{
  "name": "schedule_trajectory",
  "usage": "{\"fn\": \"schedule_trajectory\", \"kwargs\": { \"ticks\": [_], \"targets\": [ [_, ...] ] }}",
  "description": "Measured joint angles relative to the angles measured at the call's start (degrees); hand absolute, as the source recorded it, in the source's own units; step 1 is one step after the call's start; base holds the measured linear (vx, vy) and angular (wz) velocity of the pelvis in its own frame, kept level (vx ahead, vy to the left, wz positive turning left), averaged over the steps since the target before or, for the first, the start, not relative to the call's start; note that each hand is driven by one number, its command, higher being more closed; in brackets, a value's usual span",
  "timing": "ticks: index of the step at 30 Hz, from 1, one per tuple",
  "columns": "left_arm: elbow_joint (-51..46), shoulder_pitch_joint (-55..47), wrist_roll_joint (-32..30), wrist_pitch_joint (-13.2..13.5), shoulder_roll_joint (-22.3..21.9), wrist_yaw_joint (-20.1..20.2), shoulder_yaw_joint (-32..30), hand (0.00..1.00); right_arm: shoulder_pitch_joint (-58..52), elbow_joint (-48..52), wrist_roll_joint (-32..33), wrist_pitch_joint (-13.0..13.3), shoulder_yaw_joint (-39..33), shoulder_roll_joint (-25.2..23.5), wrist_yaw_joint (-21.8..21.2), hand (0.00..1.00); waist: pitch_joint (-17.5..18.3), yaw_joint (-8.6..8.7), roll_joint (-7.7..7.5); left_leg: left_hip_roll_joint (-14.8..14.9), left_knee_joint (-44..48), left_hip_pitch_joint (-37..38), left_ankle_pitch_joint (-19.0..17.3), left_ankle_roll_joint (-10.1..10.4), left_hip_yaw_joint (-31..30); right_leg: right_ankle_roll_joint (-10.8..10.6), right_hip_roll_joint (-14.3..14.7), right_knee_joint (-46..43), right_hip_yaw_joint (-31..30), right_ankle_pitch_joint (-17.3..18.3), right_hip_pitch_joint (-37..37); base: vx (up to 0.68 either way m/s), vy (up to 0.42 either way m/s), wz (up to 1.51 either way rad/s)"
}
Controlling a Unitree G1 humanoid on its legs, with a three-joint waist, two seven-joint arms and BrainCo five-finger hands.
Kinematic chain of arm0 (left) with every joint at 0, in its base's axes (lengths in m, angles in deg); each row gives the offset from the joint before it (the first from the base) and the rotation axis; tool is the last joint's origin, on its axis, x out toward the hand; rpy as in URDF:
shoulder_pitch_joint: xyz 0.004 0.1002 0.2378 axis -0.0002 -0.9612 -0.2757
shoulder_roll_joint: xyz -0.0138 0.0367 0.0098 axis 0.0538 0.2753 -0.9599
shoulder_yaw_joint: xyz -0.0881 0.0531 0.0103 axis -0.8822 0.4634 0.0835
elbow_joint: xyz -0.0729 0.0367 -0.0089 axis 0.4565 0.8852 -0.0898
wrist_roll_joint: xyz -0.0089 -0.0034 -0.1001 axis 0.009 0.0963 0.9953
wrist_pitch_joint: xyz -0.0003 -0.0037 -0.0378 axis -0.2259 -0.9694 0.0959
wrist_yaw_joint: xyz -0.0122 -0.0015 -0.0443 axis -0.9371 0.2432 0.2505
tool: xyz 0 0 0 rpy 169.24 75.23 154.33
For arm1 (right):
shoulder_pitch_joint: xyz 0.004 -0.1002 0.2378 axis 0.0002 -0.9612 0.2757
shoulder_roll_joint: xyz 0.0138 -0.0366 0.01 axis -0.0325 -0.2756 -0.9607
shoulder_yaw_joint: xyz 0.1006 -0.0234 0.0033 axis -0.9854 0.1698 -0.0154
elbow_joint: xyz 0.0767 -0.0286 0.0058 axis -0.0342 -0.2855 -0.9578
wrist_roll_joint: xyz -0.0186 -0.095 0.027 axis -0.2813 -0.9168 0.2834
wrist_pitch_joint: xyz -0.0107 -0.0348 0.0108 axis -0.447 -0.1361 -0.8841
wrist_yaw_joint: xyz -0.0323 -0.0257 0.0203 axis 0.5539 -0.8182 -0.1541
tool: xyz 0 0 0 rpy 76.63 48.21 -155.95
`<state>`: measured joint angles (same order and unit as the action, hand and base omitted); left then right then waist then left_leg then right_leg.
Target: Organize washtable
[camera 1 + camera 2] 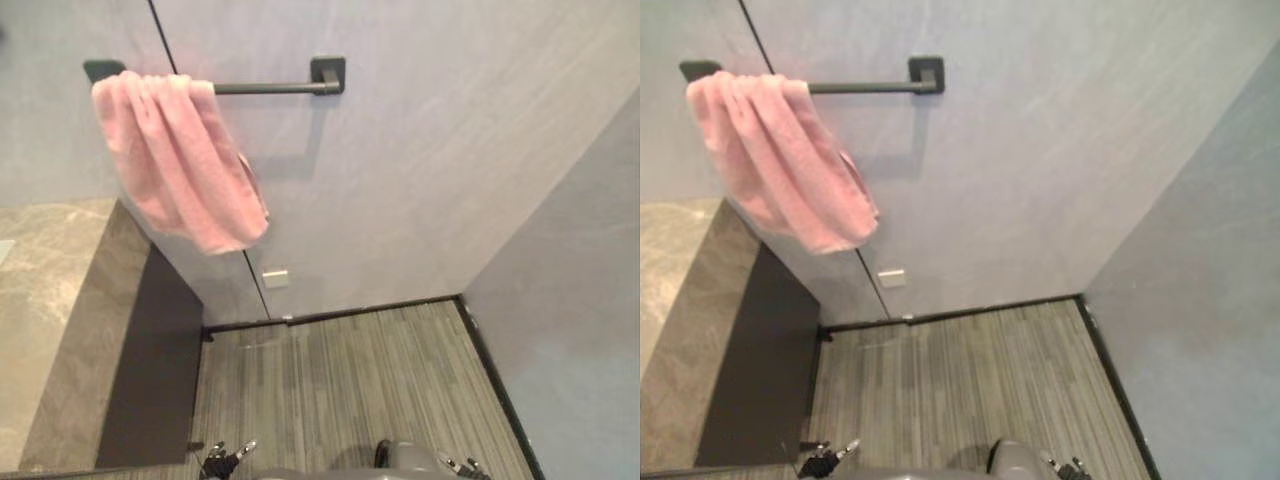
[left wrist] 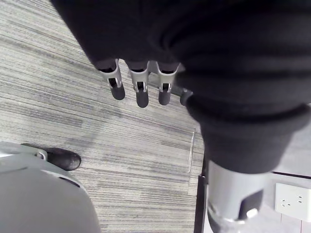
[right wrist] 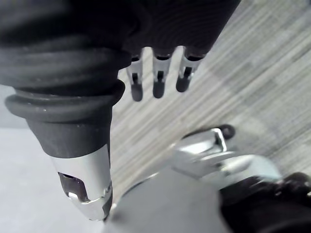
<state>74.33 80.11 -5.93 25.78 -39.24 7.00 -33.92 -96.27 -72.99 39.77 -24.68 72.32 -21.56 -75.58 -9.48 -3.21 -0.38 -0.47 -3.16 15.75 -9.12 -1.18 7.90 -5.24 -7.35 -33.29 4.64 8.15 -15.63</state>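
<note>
Towel (image 1: 175, 160) hangs on rail (image 1: 265, 88), well above left robot hand (image 2: 141, 85) and right robot hand (image 3: 158, 80); fingers relaxed, empty.

I see the counter (image 1: 45, 300) cut off by the left edge, the pink towel (image 1: 175, 160) hiding the left stretch of its rail (image 1: 270, 88), and my left hand (image 1: 224, 459) and right hand (image 1: 466, 465) clipped at the bottom edge.
</note>
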Motion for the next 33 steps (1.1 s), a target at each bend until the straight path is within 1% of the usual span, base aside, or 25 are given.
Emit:
{"fn": "schedule_trajectory", "kwargs": {
  "ticks": [2,3,4,5,6,7,8,9,10,11,12,14,15,16,17,18,19,20,21,22,24,25,29,31,33],
  "targets": [
    [0.0,0.0,-0.6,0.1,0.1,0.1,-0.1,0.00,-0.1,0.2,0.0,0.2,0.6,-0.2,0.0,0.00,0.1,0.31,0.09,0.9,0.1,0.3,-1.2,-0.3,-0.6,0.5,1.6,4.4,-0.5,-0.3,-2.6,0.12,0.036,0.16],
    [0.0,0.1,-1.3,0.1,0.2,0.1,-0.2,0.00,0.0,0.2,0.2,0.1,1.0,-0.2,0.1,0.00,0.1,0.77,0.17,1.4,0.1,0.0,-1.7,0.1,-1.4,0.8,2.6,9.1,-0.9,-1.0,-3.3,0.23,-0.026,0.32],
    [-0.1,0.1,-2.3,0.0,0.3,0.2,-0.5,0.00,-0.2,0.2,0.2,0.2,1.3,-0.3,0.2,0.00,0.1,0.94,0.00,1.6,0.2,-0.2,-2.6,0.6,-2.3,1.8,3.3,14.6,-1.9,-2.9,-3.5,0.26,-0.044,0.36],
    [-0.1,0.1,-2.5,0.0,0.3,0.2,-0.6,0.00,-0.4,0.0,0.4,0.1,1.3,-0.3,0.2,0.00,0.1,0.96,-0.16,1.5,0.4,-0.1,-3.3,0.8,-2.7,2.2,3.2,15.5,-2.2,-3.1,-3.5,0.36,-0.093,0.44],
    [-0.1,0.1,-3.0,0.0,0.1,0.2,-1.5,0.00,-0.7,-0.3,1.1,-0.1,1.1,-0.5,0.2,0.00,0.1,0.96,-0.15,1.8,1.3,0.2,-4.8,1.3,-3.6,3.0,3.5,15.5,-3.0,-4.6,-3.3,0.37,-0.140,0.45],
    [-0.1,-0.1,-3.9,-0.1,-1.4,0.2,-3.3,0.00,-0.9,-0.3,1.2,-0.2,0.3,0.2,0.0,0.00,0.7,1.04,1.11,4.2,2.1,1.3,-6.2,2.8,-4.0,2.8,5.6,14.3,-2.6,-6.0,-2.4,0.40,-0.160,0.43],
    [-0.1,-0.9,-4.0,-0.1,-1.8,0.2,-4.0,0.00,-1.2,-0.3,1.1,-0.2,-0.2,0.3,-0.1,0.00,1.0,0.90,1.76,5.0,2.9,1.4,-6.4,3.5,-3.9,2.8,6.3,14.3,-2.3,-6.0,-1.9,0.45,-0.177,0.35],
    [-0.2,-1.0,-4.0,-0.1,-2.5,0.3,-6.1,0.00,-1.0,-0.3,1.1,-0.1,-0.8,0.2,0.1,0.00,1.0,0.91,1.82,6.3,7.6,0.2,-6.5,3.8,-3.1,3.8,7.0,14.4,-1.5,-5.5,-0.6,0.49,-0.195,0.32],
    [-0.7,-1.0,-3.8,-0.1,-3.0,0.3,-8.4,0.00,-1.1,-0.1,1.0,-0.1,-1.0,0.0,0.4,0.00,1.1,0.70,1.54,7.6,17.1,-3.4,-6.4,3.8,-2.4,5.1,7.3,14.9,-0.1,-5.0,1.6,0.48,-0.201,0.33],
    [-1.0,-1.0,-3.7,-0.2,-3.2,0.3,-9.5,0.00,-1.1,0.1,1.0,-0.1,-0.9,-0.1,0.4,0.00,1.1,0.72,1.35,8.1,22.6,-5.5,-6.4,3.8,-2.1,5.6,7.3,15.2,0.3,-4.5,2.5,0.49,-0.215,0.37],
    [-2.2,-1.0,-3.1,-0.2,-3.5,0.3,-10.3,0.00,-1.1,0.7,0.6,-0.1,-0.7,-0.1,0.6,0.00,0.8,0.52,0.90,10.2,36.3,-11.5,-5.8,5.2,-1.4,6.4,7.3,16.0,1.1,-3.5,4.9,0.47,-0.201,0.34],
    [-3.3,-0.6,-0.9,0.0,-3.5,-0.1,-9.4,0.00,-0.8,0.7,-0.8,-0.1,-0.2,-0.2,1.3,0.00,0.5,-0.05,0.59,13.2,45.4,-16.1,-5.9,5.3,1.4,6.7,7.0,18.6,2.8,-3.3,10.1,0.49,-0.173,0.45],
    [-4.2,-0.7,0.1,0.0,-3.3,-0.2,-9.2,0.00,-0.9,0.7,-1.3,-0.1,0.0,-0.5,1.4,0.00,0.1,-0.68,-0.84,13.9,44.7,-17.1,-5.9,5.3,3.5,6.7,6.1,19.7,3.3,-3.3,13.1,0.37,-0.087,0.47],
    [-4.9,-0.8,0.2,0.1,-3.0,-0.4,-8.8,0.00,-0.8,0.8,-1.8,-0.1,0.1,-1.0,1.4,0.00,0.2,-0.98,-1.66,13.7,41.0,-18.0,-5.9,5.3,4.9,6.7,4.6,20.3,3.5,-3.3,15.3,0.30,-0.035,0.48],
    [-5.1,-0.8,0.2,0.2,-2.4,-1.1,-6.8,0.00,0.1,0.9,-3.0,0.0,0.2,-1.2,1.4,0.00,0.3,-0.92,-2.07,12.5,34.1,-19.3,-5.8,5.4,5.3,6.6,3.0,20.9,3.7,-3.3,16.6,0.25,-0.009,0.35],
    [-5.1,-0.8,0.2,0.3,-2.2,-1.3,-5.9,0.00,0.5,0.8,-3.3,0.0,0.2,-1.1,1.4,0.00,0.4,-0.93,-2.00,12.0,30.3,-19.7,-5.6,5.7,5.3,6.4,2.6,21.0,3.7,-3.2,16.8,0.20,0.069,0.15],
    [-4.9,-1.0,0.2,0.3,-2.1,-1.8,-3.8,0.00,1.0,0.9,-3.6,0.1,0.3,-0.2,1.3,0.00,0.8,-0.90,-0.96,11.1,19.8,-20.3,-0.7,8.5,4.8,5.4,2.5,21.7,3.5,-2.7,17.1,0.13,0.108,-0.12],
    [-4.6,-1.2,0.2,0.5,-2.3,-2.1,-2.8,0.00,0.9,0.8,-3.9,0.2,0.6,0.5,1.3,0.00,1.3,-0.90,0.28,11.5,16.4,-21.0,5.4,9.0,4.6,4.2,3.2,22.1,3.1,-1.9,17.1,0.19,0.173,-0.35],
    [-3.8,-1.1,0.3,0.7,-1.7,-2.3,-2.2,0.00,1.3,0.1,-4.1,0.0,1.3,1.0,1.4,0.00,1.7,-0.90,0.53,11.1,15.4,-20.9,6.3,7.4,5.2,1.7,3.0,23.2,2.0,0.7,17.9,0.18,0.160,-0.38],
    [-2.9,-0.9,0.2,0.7,-0.6,-2.4,-1.3,0.00,0.8,0.0,-4.1,-0.2,1.3,0.2,1.6,0.00,2.1,-0.62,-0.87,9.4,12.2,-18.9,7.3,7.1,6.4,1.4,1.7,23.5,1.2,0.3,17.8,0.16,0.145,-0.37],
    [-2.4,-0.9,0.1,0.8,0.7,-2.3,0.0,0.00,-0.2,-0.3,-4.0,-0.2,1.0,-1.0,1.7,0.00,2.7,-0.71,-2.48,7.2,6.5,-15.3,9.1,6.5,8.4,1.2,0.4,23.8,-0.6,0.4,17.9,0.09,0.124,-0.38],
    [-1.8,-0.9,-0.3,0.7,1.2,-2.2,0.3,0.00,-0.4,-0.4,-3.9,-0.2,0.3,-1.6,1.7,0.00,3.0,-0.65,-2.91,6.2,2.8,-12.9,10.3,6.3,9.9,0.8,-0.1,24.7,-1.8,0.1,18.4,0.06,0.119,-0.45],
    [-0.8,-0.6,-2.0,0.7,2.2,-1.5,2.5,0.00,-0.8,-0.5,-3.5,-0.2,-0.4,-2.0,1.6,0.00,3.3,-0.13,-3.24,4.7,-2.1,-10.0,12.1,5.7,11.5,0.1,-0.7,26.1,-3.1,-0.3,18.8,0.03,0.068,-0.22],
    [-0.1,-0.5,-2.1,0.7,2.3,-1.0,2.5,0.00,-0.7,-0.9,-3.6,-0.2,-0.4,-2.0,1.5,0.00,3.3,0.63,-3.23,4.4,-2.2,-9.7,12.1,5.7,11.4,-0.2,-0.8,26.9,-3.0,-0.5,19.5,0.00,0.004,0.02],
    [0.3,-0.5,-2.3,0.6,2.3,-1.0,2.5,0.00,-0.6,-1.0,-4.4,-0.2,-0.3,-1.9,1.4,0.00,3.3,0.72,-3.03,4.5,-2.3,-9.5,12.1,5.7,11.4,-0.2,-0.8,27.0,-3.0,-0.5,19.7,0.00,0.000,0.00]
  ]
}}
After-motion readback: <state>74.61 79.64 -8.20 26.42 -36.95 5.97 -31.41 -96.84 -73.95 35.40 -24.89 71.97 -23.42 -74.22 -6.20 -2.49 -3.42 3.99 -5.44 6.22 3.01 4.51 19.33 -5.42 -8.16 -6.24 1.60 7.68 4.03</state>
